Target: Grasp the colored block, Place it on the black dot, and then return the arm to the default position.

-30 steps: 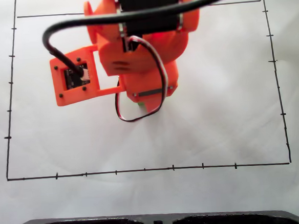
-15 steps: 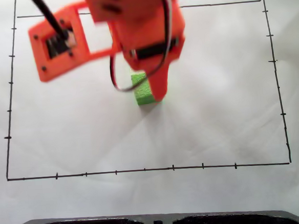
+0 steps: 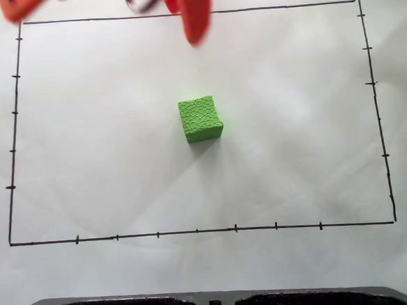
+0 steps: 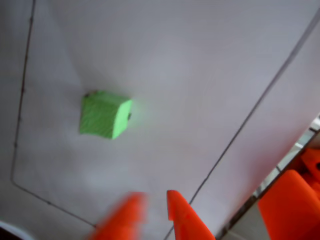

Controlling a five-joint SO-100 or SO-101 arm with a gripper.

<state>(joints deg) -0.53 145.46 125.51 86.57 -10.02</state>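
In the fixed view, the small bright green foam cube (image 3: 201,118) sits alone near the middle of the white surface (image 3: 308,152), inside the drawn black rectangle (image 3: 195,231), slightly rotated against its lines. The blurred orange end effector (image 3: 194,20) hangs well apart, at the top edge.

In the wrist view, the cube (image 4: 104,114) lies free, and the end effector (image 4: 152,215) is empty, with a narrow gap between its fingertips.

Fixed cam overhead, whole sheet — wrist cam oblique, closer; both share green cube (image 3: 201,119).

The claw (image 3: 196,27) is blurred (and cropped by the top edge).
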